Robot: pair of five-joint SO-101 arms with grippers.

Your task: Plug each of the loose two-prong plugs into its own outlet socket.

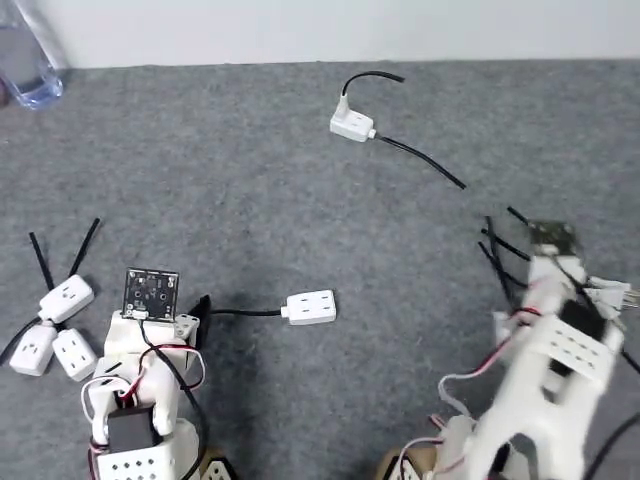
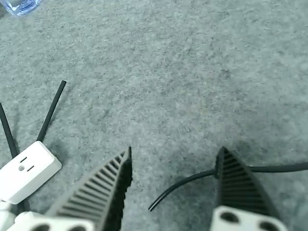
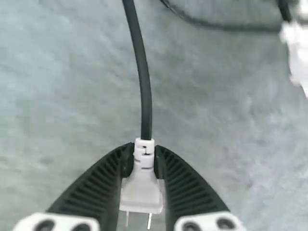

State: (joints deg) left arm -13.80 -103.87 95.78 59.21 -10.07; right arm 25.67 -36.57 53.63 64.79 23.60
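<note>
One grey carpet [image 1: 250, 200] meets a white wall [image 1: 350, 30]; left gripper [image 2: 175, 150] gapes, right gripper [image 3: 143, 147] clamps a plug [image 3: 142, 187].

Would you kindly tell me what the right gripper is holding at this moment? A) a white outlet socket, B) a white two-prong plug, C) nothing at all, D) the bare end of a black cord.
B: in the right wrist view the right gripper is shut on the white two-prong plug, prongs pointing back toward the camera and its black cord running away over the table.
</note>
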